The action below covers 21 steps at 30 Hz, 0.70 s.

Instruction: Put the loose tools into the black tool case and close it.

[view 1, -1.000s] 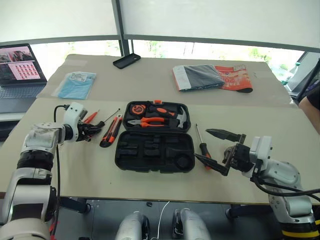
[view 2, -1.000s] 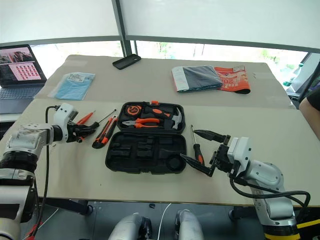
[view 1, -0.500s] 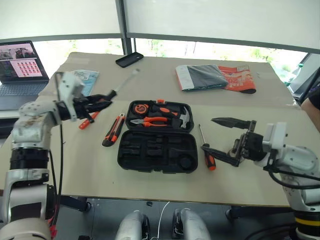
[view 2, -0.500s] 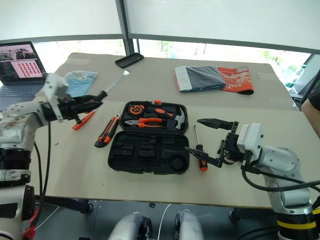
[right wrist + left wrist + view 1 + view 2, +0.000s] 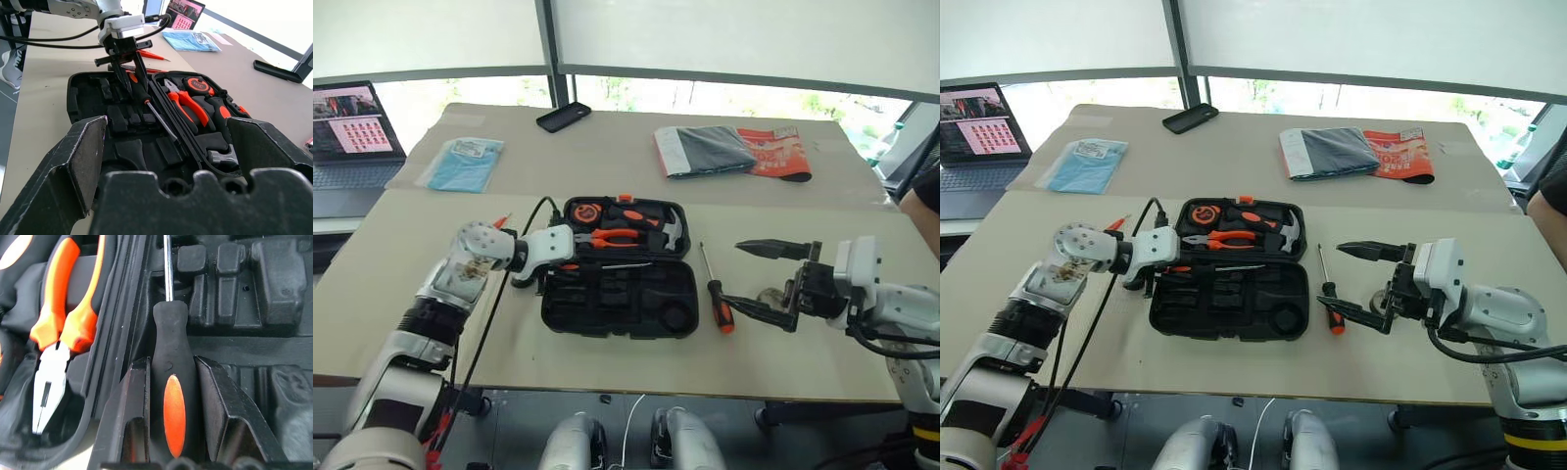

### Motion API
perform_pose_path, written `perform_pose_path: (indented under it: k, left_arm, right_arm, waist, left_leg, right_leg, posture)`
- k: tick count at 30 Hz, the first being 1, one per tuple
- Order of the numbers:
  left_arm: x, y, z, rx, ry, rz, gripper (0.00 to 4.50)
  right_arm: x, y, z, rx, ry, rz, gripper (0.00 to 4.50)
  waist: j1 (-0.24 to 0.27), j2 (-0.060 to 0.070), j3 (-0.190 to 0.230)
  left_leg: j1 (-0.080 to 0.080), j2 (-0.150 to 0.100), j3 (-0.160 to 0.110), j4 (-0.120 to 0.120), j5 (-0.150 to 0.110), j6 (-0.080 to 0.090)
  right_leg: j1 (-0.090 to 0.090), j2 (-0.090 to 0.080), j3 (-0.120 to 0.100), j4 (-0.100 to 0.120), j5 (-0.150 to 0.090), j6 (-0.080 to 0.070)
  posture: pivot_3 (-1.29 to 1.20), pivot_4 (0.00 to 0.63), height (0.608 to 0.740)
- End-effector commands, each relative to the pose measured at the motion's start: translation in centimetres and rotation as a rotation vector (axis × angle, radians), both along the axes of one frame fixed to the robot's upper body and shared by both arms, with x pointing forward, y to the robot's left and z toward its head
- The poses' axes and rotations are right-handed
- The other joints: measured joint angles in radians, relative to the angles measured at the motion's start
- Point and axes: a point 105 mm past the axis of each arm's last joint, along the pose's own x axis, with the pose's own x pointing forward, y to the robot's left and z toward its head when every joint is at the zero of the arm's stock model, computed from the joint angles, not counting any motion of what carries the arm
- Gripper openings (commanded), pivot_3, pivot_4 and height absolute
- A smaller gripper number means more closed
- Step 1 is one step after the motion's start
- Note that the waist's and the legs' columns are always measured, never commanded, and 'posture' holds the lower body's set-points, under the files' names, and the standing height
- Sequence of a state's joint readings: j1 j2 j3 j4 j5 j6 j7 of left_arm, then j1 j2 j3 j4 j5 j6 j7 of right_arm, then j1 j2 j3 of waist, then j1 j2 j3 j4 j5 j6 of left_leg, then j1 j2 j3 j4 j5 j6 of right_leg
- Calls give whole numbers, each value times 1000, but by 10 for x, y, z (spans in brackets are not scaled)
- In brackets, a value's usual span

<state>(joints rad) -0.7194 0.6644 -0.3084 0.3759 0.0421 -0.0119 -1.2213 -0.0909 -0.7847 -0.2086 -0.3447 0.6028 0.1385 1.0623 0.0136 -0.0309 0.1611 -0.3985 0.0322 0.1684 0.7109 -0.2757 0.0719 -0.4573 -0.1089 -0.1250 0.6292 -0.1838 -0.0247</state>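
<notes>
The table (image 5: 401, 284) carries everything, and at its centre the black tool case (image 5: 619, 304) lies open flat, lid half at twelve o'clock with pliers (image 5: 607, 236), hammer (image 5: 672, 229) and tape measure (image 5: 580, 211) seated in it, the recessed half at six o'clock toward the robot. That open, flat lie is what lets tools go down from above.

The left gripper (image 5: 168, 377) reaches in from nine o'clock, pinching the black-and-orange handle of a screwdriver (image 5: 169, 396) between its fingers (image 5: 134, 396). The shaft runs along the hinge side of the recessed half (probably to line it up with a long slot there). It looks just above or barely touching the moulding; I cannot tell which.

The right gripper (image 5: 771, 279) hovers at three o'clock of the case, jaws spread wide and holding nothing, likely waiting its turn.

A second screwdriver (image 5: 715, 294) lies on the table just beside the case at three o'clock, between case and right gripper. At nine to ten o'clock, behind the left arm, the tip of an orange screwdriver (image 5: 1117, 224) peeks out.
</notes>
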Motion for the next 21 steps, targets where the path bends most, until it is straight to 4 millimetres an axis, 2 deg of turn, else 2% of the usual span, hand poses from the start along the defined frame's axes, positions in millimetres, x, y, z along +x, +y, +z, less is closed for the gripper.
perform_pose_path:
  k: [1, 10, 12, 14, 15, 18, 21]
  left_arm:
    - [2, -6, 2, 19, -32, -22, 885]
    - [8, -18, 1, 74, -86, -69, 885]
    - [4, -24, 2, 49, -58, -96, 885]
    - [1, -33, 9, -8, -68, -126, 1892]
    - [1, -35, 12, -28, -81, -126, 2045]
    - [10, -38, 32, -173, -152, -70, 2975]
    - [5, -34, 40, -288, -92, -40, 2975]
  right_arm:
    - [-4, 4, 8, 8, -37, -1, 4500]
    - [-5, 10, 5, 25, -28, 1, 4500]
    - [-6, 12, 4, 29, -25, 1, 4500]
    - [-6, 13, 3, 33, -21, 0, 4500]
    - [-6, 14, 3, 33, -20, 0, 4500]
    - [-8, 15, 1, 42, -6, -3, 4500]
    - [-9, 15, 0, 43, 0, -6, 4500]
  waist:
    - [0, 0, 0]
    - [11, 0, 0]
    - [14, 0, 0]
    - [16, 0, 0]
    - [19, 0, 0]
    - [25, 1, 0]
    - [19, 1, 0]
  left_leg:
    - [0, 0, 0, 1, 0, 0]
    - [-1, -1, 0, 3, -1, 2]
    - [-1, -1, 0, 4, -2, 3]
    - [-2, -1, 0, 4, -4, 6]
    - [-2, -1, 0, 4, -3, 6]
    - [-3, -1, 0, 5, -3, 6]
    - [-6, -1, -1, 7, -3, 6]
  right_leg:
    - [0, 0, 0, 0, 0, 1]
    - [0, -2, 0, 0, 1, 2]
    - [1, -2, 0, 0, 1, 2]
    - [1, -2, 0, -1, 2, 3]
    - [1, -2, 0, -1, 2, 3]
    - [0, -3, -1, -1, 2, 3]
    - [-1, -2, -1, -2, 3, 5]
  posture:
    - [0, 150, 740]
    - [0, 150, 740]
    - [0, 150, 740]
    - [0, 150, 740]
    - [0, 150, 740]
    - [0, 150, 740]
    - [0, 150, 740]
